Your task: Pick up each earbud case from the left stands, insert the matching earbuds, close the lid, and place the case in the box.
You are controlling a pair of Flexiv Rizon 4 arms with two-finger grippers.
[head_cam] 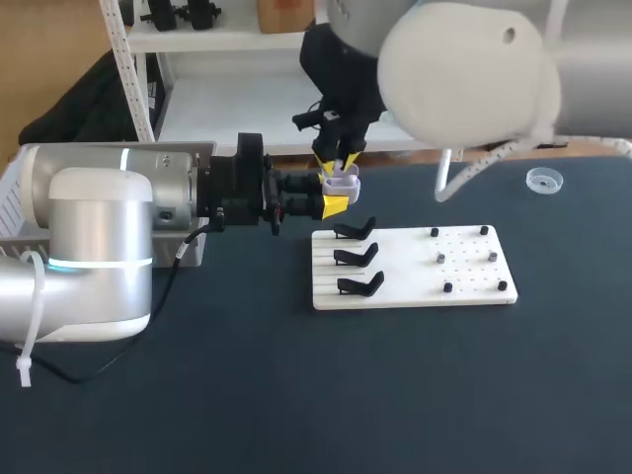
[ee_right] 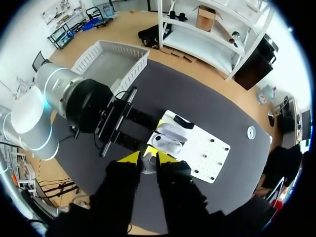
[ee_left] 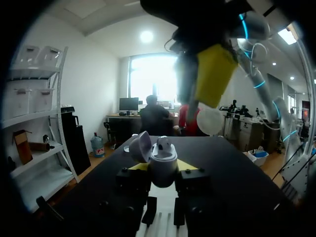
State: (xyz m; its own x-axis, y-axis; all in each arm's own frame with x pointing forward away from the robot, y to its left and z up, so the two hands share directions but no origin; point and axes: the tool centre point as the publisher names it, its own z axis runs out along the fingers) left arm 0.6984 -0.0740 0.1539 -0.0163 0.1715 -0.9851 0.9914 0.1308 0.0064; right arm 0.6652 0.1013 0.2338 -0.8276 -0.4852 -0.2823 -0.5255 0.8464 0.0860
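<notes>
Gripping the white open plastic earbud case point(head_cam: 343, 181) upright, our left tool point(ee_left: 164, 168) serves our right tool point(ee_right: 148, 157), pinching a small white earbud point(ee_right: 148, 167).

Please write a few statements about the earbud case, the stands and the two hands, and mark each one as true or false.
1. The left hand grips the earbud case, and the lid is open. True.
2. Each of the three black stands on the white board carries a case. False: all three stands are empty.
3. The right hand is just above the earbud case. True.
4. The earbud case lies in the white basket. False: the left hand holds it above the table.
</notes>
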